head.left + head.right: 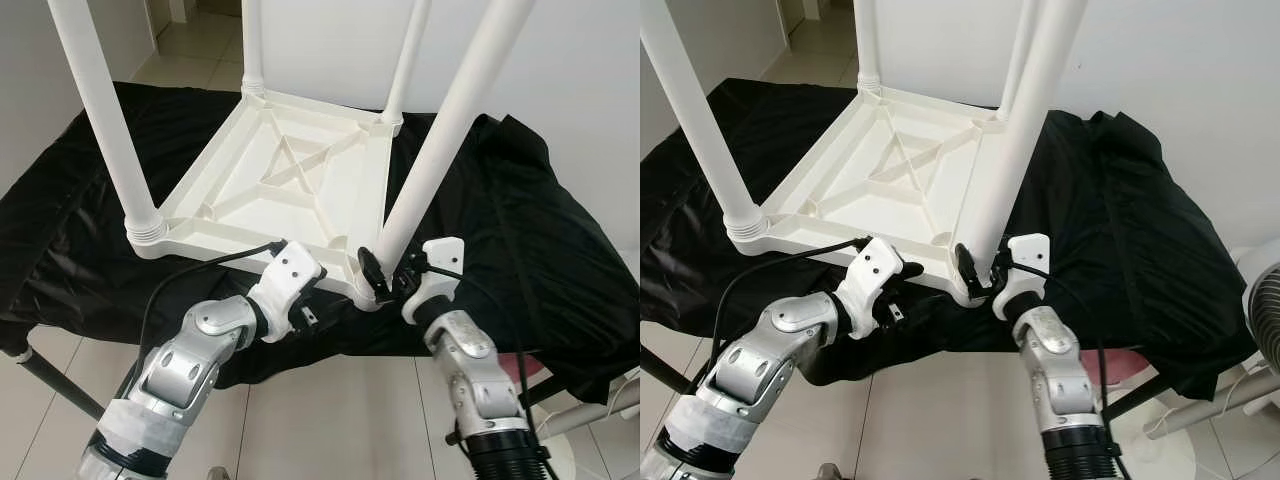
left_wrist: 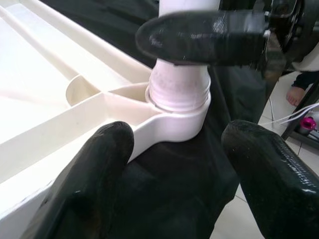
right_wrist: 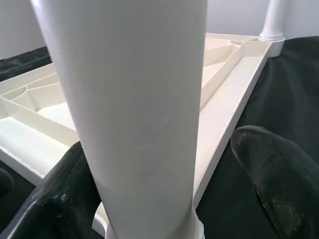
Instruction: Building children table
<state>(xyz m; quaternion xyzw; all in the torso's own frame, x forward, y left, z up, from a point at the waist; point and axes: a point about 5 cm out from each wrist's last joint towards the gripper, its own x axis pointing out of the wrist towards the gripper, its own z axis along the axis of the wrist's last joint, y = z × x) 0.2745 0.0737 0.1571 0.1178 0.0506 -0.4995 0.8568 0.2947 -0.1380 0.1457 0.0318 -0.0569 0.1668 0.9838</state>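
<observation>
**Last leg going into its corner socket**

A white plastic children's table (image 1: 290, 185) lies upside down on a black cloth (image 1: 520, 230) spread over a low support, ribbed underside up; the near-left leg (image 1: 100, 110) stands in its threaded collar at the left corner, and two more legs rise from the far corners, so three of the four look seated already.

The left gripper (image 1: 305, 285) sits at the near edge of the tabletop frame, just left of the near-right corner; in its wrist view the two black fingers (image 2: 89, 174) are spread apart, one against the frame's edge and the other out over the cloth, with nothing pinched between them; it looks to be steadying the frame or waiting.

The near-right leg (image 1: 440, 130) is the one in hand; its threaded foot sits in the corner socket (image 2: 177, 117), where a few thread rings are visible above the rim (so, by my reading, it is not screwed fully home). The right gripper (image 1: 385, 275) is at the base of this leg; its fingers (image 3: 271, 159) stand wide on either side of the white tube, and whether they press it I cannot tell; one finger seems close against it, the other apart.

The next move, I judge, calls for closing on the leg and twisting it down while the left side holds the frame from turning; the risk is the table sliding on the slick cloth.
</observation>
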